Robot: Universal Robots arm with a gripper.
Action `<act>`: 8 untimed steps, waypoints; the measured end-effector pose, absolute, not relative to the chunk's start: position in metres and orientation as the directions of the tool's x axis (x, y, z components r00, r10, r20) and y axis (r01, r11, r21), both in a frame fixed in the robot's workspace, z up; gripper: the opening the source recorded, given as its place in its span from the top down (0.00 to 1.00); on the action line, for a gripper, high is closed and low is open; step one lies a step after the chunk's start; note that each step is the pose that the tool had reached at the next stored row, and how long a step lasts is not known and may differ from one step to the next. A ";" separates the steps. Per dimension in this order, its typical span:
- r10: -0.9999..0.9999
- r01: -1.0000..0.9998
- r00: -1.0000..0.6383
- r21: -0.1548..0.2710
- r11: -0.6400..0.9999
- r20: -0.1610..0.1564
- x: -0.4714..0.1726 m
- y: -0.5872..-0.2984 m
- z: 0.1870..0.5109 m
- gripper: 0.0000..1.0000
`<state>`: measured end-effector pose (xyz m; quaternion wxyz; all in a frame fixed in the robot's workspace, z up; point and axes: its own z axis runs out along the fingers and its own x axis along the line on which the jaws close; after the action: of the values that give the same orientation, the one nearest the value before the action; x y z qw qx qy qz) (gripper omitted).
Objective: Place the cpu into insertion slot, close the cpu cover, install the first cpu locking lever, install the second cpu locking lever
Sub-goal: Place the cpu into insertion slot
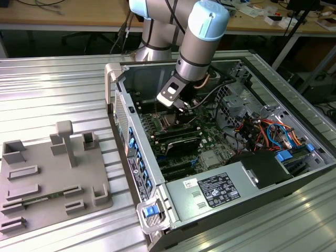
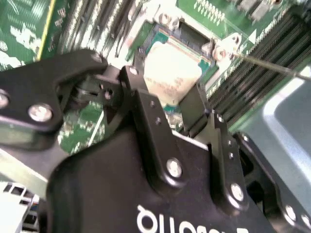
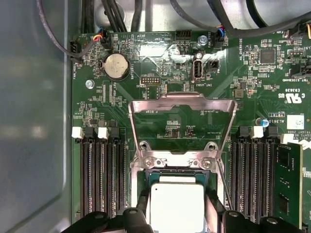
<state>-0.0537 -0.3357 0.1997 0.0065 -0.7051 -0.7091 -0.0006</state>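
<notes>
In the exterior view the arm reaches down into the open computer case (image 1: 122,100), and the gripper (image 1: 182,108) hangs over the green board near the middle of the opening. The case walls stand well apart from it on all sides. From the gripper, a tangle of cables (image 1: 262,131) lies at three o'clock, the grey power-supply box (image 1: 220,189) at five o'clock, and a grey fixture tray (image 1: 52,178) outside the case at eight o'clock.

In the second wrist view the two black fingers (image 2: 146,104) are closed narrowly on opposite edges of the cpu (image 2: 170,73), its pale metal top facing up. The insertion slot (image 2: 182,34) shows dark just beyond it, and a thin metal rod (image 2: 272,64) runs off beside the slot.

In the first wrist view the cpu sits square to the slot's rim, edges parallel to the memory slots (image 3: 102,179) that flank it closely on both sides. I cannot tell whether it is seated. The cpu cover (image 3: 180,99) is swung open past the slot's far edge.
</notes>
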 end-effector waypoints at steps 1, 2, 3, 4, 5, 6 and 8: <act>1.000 1.000 -0.006 -0.008 0.006 0.010 -0.054 -0.336 0.200 0.46; 1.000 1.000 -0.005 -0.008 0.006 0.010 -0.054 -0.336 0.200 0.46; 1.000 1.000 -0.006 -0.008 0.006 0.010 -0.054 -0.336 0.200 0.46; 1.000 1.000 -0.006 -0.008 0.006 0.010 -0.054 -0.336 0.200 0.46; 1.000 1.000 -0.006 -0.008 0.006 0.010 -0.054 -0.336 0.200 0.46; 1.000 1.000 -0.006 -0.008 0.006 0.010 -0.054 -0.336 0.200 0.46; 1.000 1.000 -0.005 -0.009 0.006 0.010 -0.055 -0.336 0.200 0.46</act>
<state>-0.0546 -0.3358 0.1997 0.0065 -0.7051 -0.7090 -0.0004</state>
